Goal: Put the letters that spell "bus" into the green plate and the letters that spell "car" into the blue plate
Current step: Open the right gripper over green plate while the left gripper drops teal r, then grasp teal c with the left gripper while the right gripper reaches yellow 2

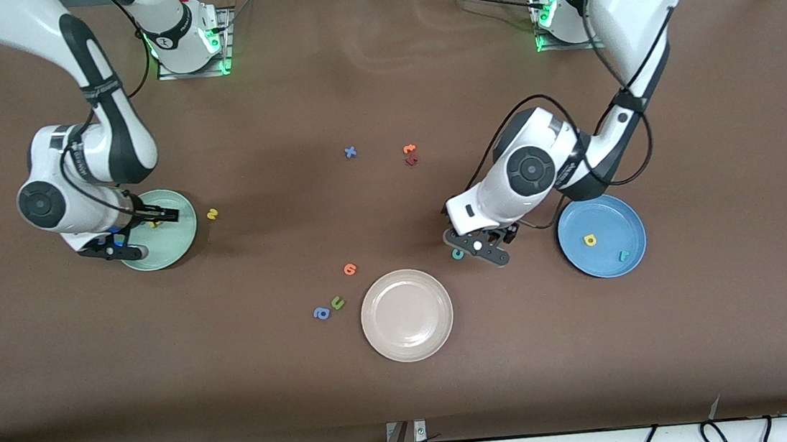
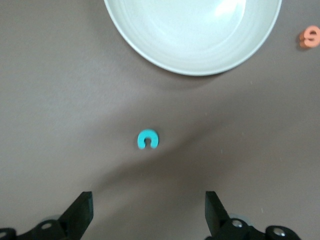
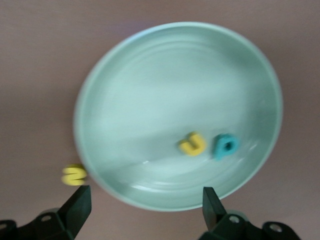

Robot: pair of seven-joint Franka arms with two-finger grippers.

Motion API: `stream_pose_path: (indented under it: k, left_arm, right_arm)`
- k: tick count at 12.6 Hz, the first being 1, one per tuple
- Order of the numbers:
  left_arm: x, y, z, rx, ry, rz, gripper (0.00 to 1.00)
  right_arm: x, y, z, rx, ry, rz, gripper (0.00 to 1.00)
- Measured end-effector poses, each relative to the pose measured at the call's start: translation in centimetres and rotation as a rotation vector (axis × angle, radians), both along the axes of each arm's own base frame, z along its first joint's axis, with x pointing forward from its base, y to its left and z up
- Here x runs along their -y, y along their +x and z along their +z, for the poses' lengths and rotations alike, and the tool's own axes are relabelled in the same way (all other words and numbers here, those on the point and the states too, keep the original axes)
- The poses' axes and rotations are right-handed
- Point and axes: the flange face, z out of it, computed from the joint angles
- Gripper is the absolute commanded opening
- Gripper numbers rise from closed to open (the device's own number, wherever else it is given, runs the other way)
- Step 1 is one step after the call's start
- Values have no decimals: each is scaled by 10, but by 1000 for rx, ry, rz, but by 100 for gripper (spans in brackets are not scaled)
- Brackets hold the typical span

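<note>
My left hand (image 1: 477, 245) hangs low over the table with its fingers (image 2: 84, 212) spread wide and nothing between them. The teal "c" (image 2: 148, 139) lies flat on the table just ahead of that gap, almost centred between the 2 fingertips and not touching either. It is a small curl with no real long axis, so I judge that the move turns on carrying the hand forward over it before coming down. The beige-white plate (image 1: 407, 315) lies near the "c", nearer the front camera. The blue plate (image 1: 601, 235) sits beside my left hand toward the left arm's end of the table, with the yellow "a" (image 1: 589, 239) and the teal "r" (image 1: 623, 255) already in it.

My right hand (image 1: 141, 227) hovers over the green plate (image 3: 150, 100), fingers parted and empty. In that plate lie the yellow "u" (image 3: 192, 144) and the teal "b" (image 3: 226, 145), close together. The yellow "s" (image 3: 73, 175) lies on the table just beside the rim, so the right arm is much the nearer for it.
</note>
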Motion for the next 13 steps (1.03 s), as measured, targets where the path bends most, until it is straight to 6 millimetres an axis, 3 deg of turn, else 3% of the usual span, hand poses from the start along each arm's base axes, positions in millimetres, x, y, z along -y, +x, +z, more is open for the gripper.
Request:
stream_pose_path:
  k: [2,4,7,8,10,12,13]
  left_arm:
    - [6,2,-29,36,-13,22,92]
    - [6,3,-55,62,-2,11,86]
    - [9,3,-71,89,22,-13,78]
    - [10,4,-73,100,16,-11,67]
    - [12,4,-77,110,7,-12,29]
    - [13,7,-73,119,5,-10,14]
    - [12,8,-72,123,4,-8,13]
  right_arm:
    - [-46,-2,1,25,-24,-108,98]
    - [-75,-5,-5,51,-42,-203,98]
    - [-84,-9,-24,91,-48,-269,95]
    - [-81,-12,-32,106,-46,-274,96]
    - [-77,-24,-47,141,-43,-301,96]
    - [-76,-30,-53,147,-49,-340,96]
    - [-78,-31,-53,148,-49,-345,93]
